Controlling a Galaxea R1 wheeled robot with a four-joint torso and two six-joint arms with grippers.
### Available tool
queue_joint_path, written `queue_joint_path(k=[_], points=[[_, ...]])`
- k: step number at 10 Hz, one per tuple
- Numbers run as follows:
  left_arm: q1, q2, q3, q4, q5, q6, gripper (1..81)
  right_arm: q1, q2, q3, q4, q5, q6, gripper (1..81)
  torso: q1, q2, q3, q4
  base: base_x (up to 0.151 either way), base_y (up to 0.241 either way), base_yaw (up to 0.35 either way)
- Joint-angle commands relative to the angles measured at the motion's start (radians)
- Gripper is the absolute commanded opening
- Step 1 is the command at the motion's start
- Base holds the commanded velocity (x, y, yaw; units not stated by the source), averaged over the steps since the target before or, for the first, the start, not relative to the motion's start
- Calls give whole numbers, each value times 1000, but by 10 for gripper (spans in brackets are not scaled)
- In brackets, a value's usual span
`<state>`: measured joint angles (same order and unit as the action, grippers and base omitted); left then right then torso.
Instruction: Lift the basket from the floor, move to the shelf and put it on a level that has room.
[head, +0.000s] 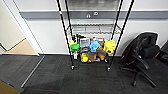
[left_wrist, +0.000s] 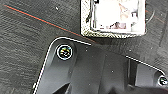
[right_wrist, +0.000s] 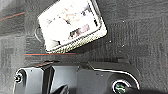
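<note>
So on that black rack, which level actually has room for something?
The shelf has a bare wire tier between its posts, above the toys. The bottom level is crowded with colourful toys. The carpet in front of the rack, left of the office chair, is open too.

I see a beige basket (left_wrist: 113, 33) with a perforated woven side and pale rim on the dark charcoal carpet floor (left_wrist: 30, 47), which is crossed by a thin red line. The shelf (head: 93, 32) is black wire, with green, blue and yellow toys (head: 95, 46) on it.
</note>
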<state>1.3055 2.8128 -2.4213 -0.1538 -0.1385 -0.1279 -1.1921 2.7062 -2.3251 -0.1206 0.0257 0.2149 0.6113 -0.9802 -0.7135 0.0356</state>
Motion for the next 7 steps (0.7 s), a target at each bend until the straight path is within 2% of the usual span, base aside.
queue_joint_path(k=[1, 3, 4, 5, 7], points=[[-59, -10, 5, -6, 62, 4, 811, 90, -30, 12, 10, -81, 3, 811, 63, -98, -91, 0, 0, 0, 0], [-84, -8, 5, -7, 63, 4, 811, 114, -29, 14, 9, -98, 3, 811, 108, -168, -156, 0, 0, 0, 0], [-99, -7, 5, -7, 80, 4, 811, 127, -27, 17, 13, -101, 3, 811, 130, -203, -96, 0, 0, 0, 0], [-117, -4, 5, -7, 92, 4, 811, 137, -27, 18, 13, -102, 4, 811, 151, -235, -126, 0, 0, 0, 0], [-146, 2, 5, -7, 102, 4, 811, 163, -23, 21, 13, -124, 4, 811, 183, -284, -145, 0, 0, 0, 0]])
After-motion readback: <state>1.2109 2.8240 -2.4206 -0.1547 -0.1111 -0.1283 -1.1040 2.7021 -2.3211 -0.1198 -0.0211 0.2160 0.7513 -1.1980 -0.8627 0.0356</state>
